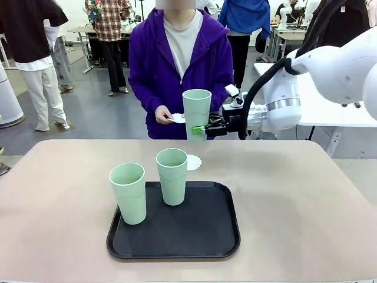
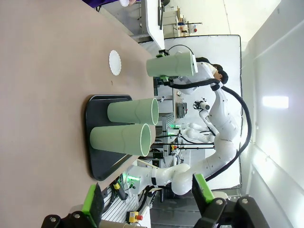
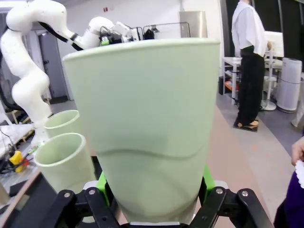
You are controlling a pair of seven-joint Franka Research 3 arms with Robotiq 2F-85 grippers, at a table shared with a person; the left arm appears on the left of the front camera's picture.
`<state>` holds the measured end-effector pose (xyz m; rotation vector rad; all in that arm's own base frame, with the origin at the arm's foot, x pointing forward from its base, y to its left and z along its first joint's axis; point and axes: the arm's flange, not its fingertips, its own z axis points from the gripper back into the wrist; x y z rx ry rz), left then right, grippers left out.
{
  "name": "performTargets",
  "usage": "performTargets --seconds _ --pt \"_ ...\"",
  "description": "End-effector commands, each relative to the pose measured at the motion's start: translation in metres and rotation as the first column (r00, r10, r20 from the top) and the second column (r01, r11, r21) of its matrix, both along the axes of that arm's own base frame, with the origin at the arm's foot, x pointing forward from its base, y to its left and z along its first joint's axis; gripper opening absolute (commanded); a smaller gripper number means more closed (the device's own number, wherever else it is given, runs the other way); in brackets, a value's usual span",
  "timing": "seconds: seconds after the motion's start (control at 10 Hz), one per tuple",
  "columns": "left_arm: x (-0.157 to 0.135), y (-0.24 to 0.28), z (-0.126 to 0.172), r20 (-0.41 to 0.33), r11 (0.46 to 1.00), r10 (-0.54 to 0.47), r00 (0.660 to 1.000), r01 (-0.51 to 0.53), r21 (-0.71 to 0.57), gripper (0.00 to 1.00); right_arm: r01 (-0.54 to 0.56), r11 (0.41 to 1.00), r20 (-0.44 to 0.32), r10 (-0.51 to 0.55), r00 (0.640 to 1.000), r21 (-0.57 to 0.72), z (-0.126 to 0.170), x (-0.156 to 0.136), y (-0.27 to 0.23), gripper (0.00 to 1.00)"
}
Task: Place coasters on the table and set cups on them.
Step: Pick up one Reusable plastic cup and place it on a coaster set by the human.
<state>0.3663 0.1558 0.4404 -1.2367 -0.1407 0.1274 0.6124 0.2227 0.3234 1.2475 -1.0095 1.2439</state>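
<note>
My right gripper (image 1: 202,128) is shut on a pale green cup (image 1: 196,111) and holds it upright in the air over the table's far side. The right wrist view has this cup (image 3: 147,123) between my green pads (image 3: 102,183). Two more cups (image 1: 128,192) (image 1: 172,175) stand on the black tray (image 1: 206,227). One white lacy coaster (image 1: 194,161) lies on the beige table (image 1: 294,200) just behind the tray, below the held cup. The person's hand holds more coasters (image 1: 177,118). My left gripper (image 2: 147,199) is open and holds nothing, well back from the tray (image 2: 95,156).
A person in a purple hoodie (image 1: 147,65) stands at the far edge, right behind the held cup. The tray takes up the middle front of the table. Bare tabletop lies to its left and right. Other people and tables stand farther back.
</note>
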Motion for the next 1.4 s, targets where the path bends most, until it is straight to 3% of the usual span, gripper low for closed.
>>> performTargets --seconds 0.0,1.3 --pt "0.0001 -0.0005 0.0018 0.009 1.0 0.003 1.0 -0.003 -0.01 1.0 0.031 0.999 0.025 -0.031 0.999 -0.014 -0.0082 0.0138 0.0103 0.82" --pt "0.0001 -0.0005 0.0018 0.009 1.0 0.003 1.0 -0.003 -0.01 1.0 0.027 0.999 0.028 -0.026 0.999 -0.033 -0.0175 0.0161 0.0093 0.82"
